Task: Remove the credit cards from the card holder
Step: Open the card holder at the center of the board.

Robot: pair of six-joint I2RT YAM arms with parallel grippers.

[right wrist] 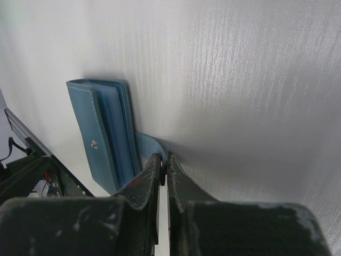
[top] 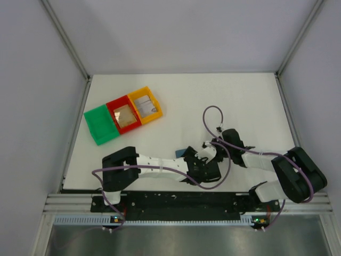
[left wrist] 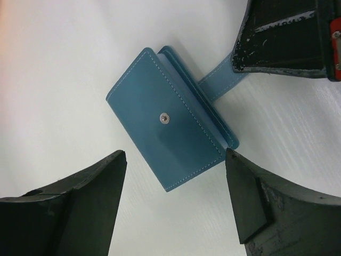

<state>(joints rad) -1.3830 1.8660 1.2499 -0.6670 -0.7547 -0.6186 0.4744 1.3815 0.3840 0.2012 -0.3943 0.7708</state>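
So the card holder (left wrist: 170, 133) is lying folded on the counter (left wrist: 53, 80), right between the tips of the left pincer (left wrist: 176, 160), which is spread wide around it. The right pincer (right wrist: 163, 166) is clamped tight on the holder's loose strap (right wrist: 145, 144). Well off beyond the left pincer sit the trays: red tray (top: 118, 101) holds a tan card (top: 126, 116), yellow tray (top: 139, 92) a pale card (top: 147, 106), and the green tray (top: 101, 127) is touching the red one.
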